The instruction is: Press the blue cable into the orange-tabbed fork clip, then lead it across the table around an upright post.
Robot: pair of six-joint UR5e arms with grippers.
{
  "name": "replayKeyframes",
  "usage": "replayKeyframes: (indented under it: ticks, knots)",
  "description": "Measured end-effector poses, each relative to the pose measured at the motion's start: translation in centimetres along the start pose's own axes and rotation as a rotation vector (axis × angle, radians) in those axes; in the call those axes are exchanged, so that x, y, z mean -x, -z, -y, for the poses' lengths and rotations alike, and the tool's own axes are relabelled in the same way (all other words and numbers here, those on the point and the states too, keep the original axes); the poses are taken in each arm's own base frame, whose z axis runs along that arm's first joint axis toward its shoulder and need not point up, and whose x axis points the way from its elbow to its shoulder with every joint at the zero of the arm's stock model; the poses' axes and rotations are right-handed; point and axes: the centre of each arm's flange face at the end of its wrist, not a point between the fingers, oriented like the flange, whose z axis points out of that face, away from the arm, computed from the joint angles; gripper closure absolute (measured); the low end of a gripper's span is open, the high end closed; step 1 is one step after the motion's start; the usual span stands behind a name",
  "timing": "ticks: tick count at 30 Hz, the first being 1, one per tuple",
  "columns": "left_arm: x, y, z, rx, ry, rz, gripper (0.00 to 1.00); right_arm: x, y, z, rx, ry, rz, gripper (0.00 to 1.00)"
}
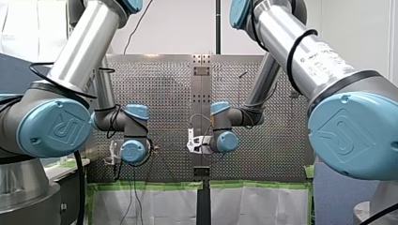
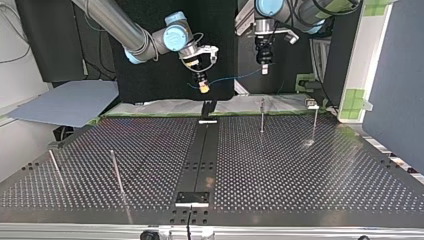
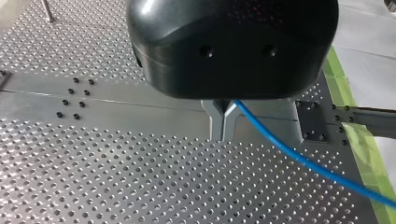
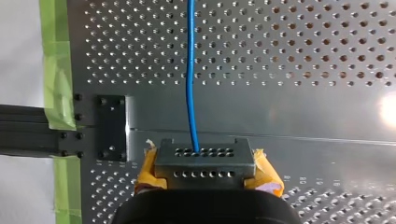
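The blue cable (image 2: 235, 78) hangs in the air between my two grippers, above the table's far edge in the top view. My left gripper (image 2: 264, 67), black with metal fingers (image 3: 217, 122), is shut on the cable (image 3: 299, 156), which trails away beside it. My right gripper (image 2: 202, 86), with yellow pads (image 4: 266, 175), is shut on the cable (image 4: 190, 79), which runs straight ahead of it over the perforated table (image 4: 303, 56). In the front view the right (image 1: 192, 143) gripper hovers near the table's middle, the left one over its left half. No orange-tabbed clip shows.
Thin upright posts stand on the table: two at the top view's right (image 2: 261, 116) (image 2: 315, 122) and two at its left (image 2: 116, 172) (image 2: 55, 167). A dark strip (image 2: 202, 150) runs down the middle. Green tape (image 4: 56, 70) lines the edge. A grey board (image 2: 70, 102) lies off the table.
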Motion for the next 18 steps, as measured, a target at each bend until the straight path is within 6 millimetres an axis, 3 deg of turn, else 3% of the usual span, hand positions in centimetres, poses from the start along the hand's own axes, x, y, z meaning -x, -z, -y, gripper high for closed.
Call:
replayKeyframes:
  ticks: [13,18]
  knots:
    - [-1.8,-4.8,1.3,-0.022,0.085,0.046,1.0,2.7,-1.7,-0.9,-0.006,-0.021,0.014,1.0]
    - [-3.3,-5.5,0.8,0.003,0.081,0.027,1.0,3.8,-3.1,-1.8,0.004,-0.026,0.016,1.0]
